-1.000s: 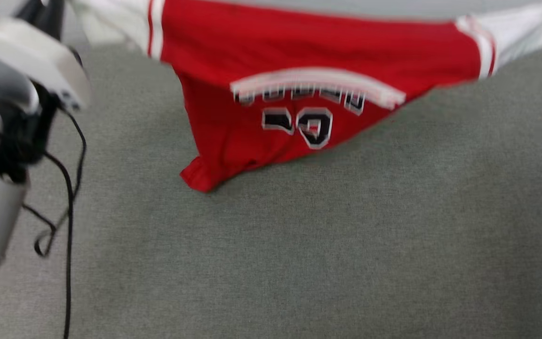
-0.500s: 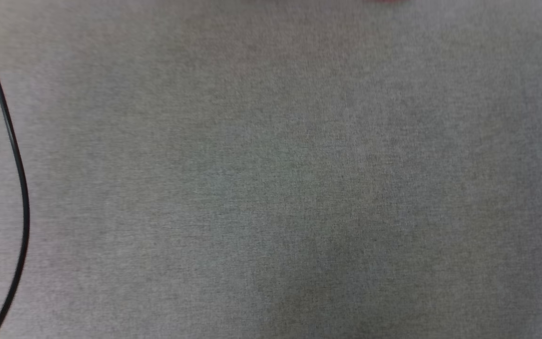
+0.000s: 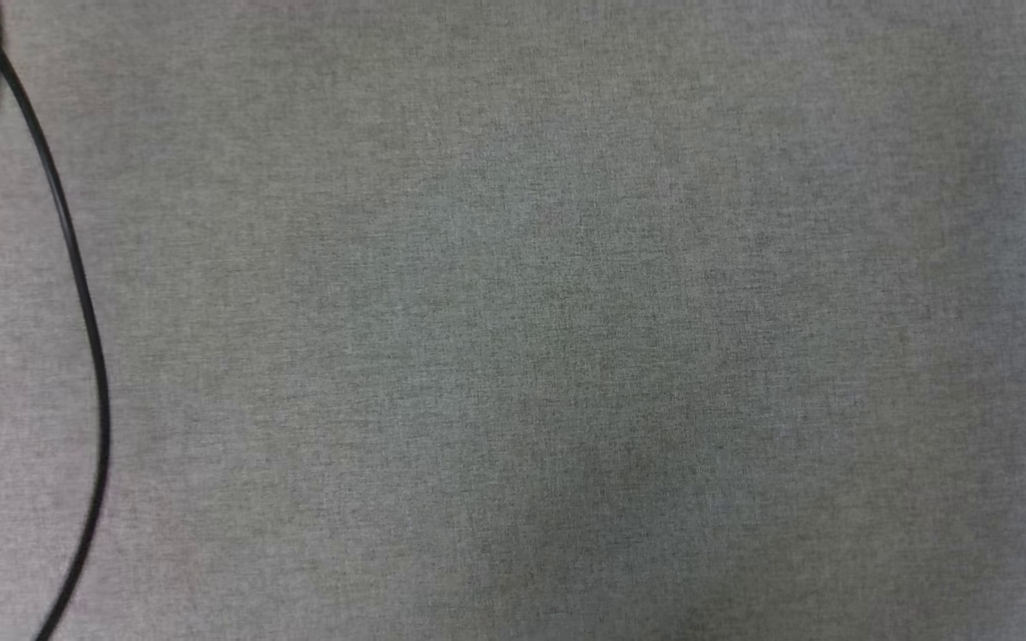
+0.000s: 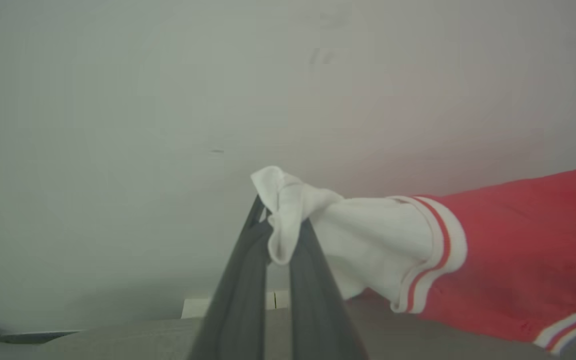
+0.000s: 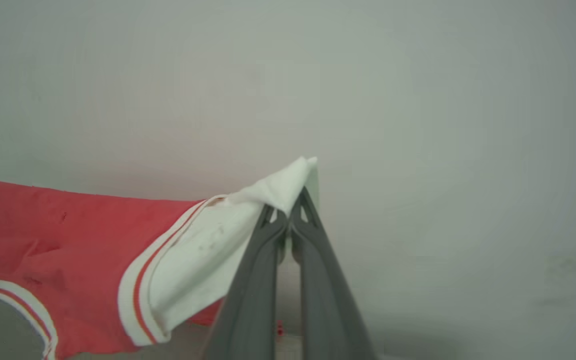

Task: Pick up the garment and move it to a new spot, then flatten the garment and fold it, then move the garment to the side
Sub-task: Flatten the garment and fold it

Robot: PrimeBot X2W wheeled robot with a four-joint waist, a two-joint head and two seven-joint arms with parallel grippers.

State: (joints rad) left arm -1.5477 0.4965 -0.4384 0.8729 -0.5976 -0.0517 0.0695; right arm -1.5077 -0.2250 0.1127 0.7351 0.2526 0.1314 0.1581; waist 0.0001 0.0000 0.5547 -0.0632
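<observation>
The garment (image 4: 513,260) is a red jersey with white sleeves and red-white striped trim. In the left wrist view my left gripper (image 4: 280,225) is shut on the bunched end of one white sleeve, and the red body stretches off to the right. In the right wrist view my right gripper (image 5: 290,212) is shut on the tip of the other white sleeve, with the garment (image 5: 58,255) spread out to the left, held up in front of a pale wall.
The head view looks down on a grey-green fabric surface (image 3: 566,356). A thin black cable (image 3: 90,356) curves down its left side. A pale wall (image 4: 168,100) stands behind the garment in both wrist views.
The head view has swung down: the garment and both arms seen a second ago have left it, leaving the fabric surface and cable. Since half a second ago the picture shifted slightly.
</observation>
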